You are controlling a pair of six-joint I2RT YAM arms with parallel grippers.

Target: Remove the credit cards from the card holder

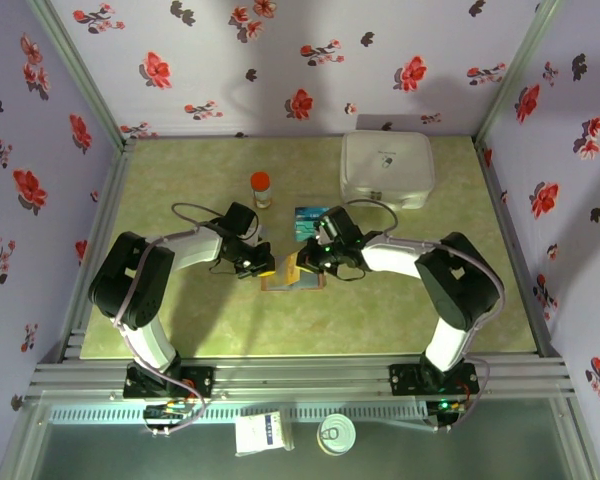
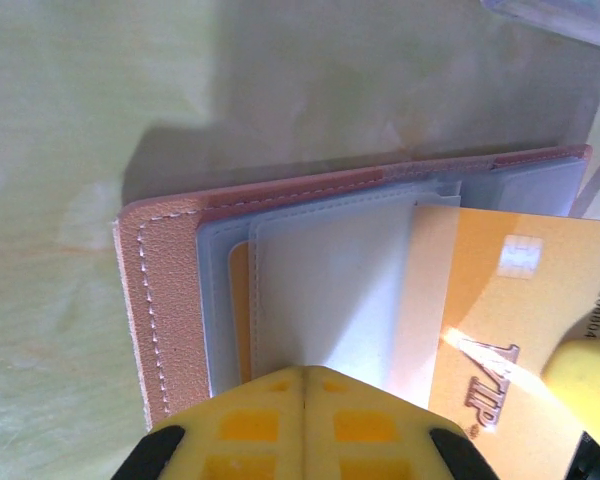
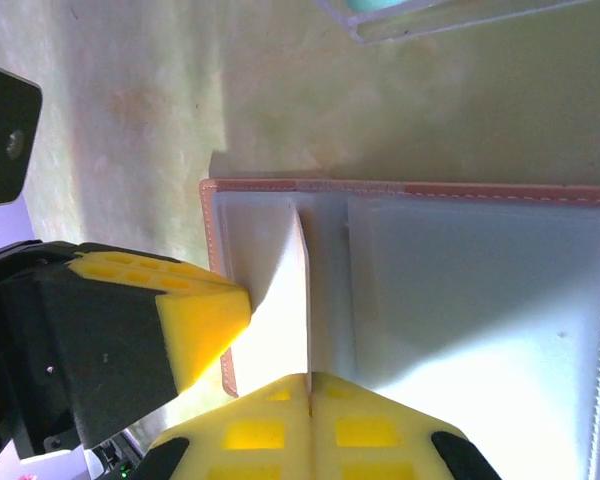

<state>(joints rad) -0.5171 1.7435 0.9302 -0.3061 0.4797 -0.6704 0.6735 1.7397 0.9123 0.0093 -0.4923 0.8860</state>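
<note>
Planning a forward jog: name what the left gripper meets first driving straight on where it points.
Most likely the card holder: its grey-blue pocket panel lies directly ahead of the left gripper; they may already touch, depth is unclear.

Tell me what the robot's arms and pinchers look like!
The left arm and right arm are made of chunky black joints joined by smooth white tubes, each with a thin grey cable looping along it. The left gripper and right gripper have black bodies and two bright yellow fingers with little square dimples, like waffles.
</note>
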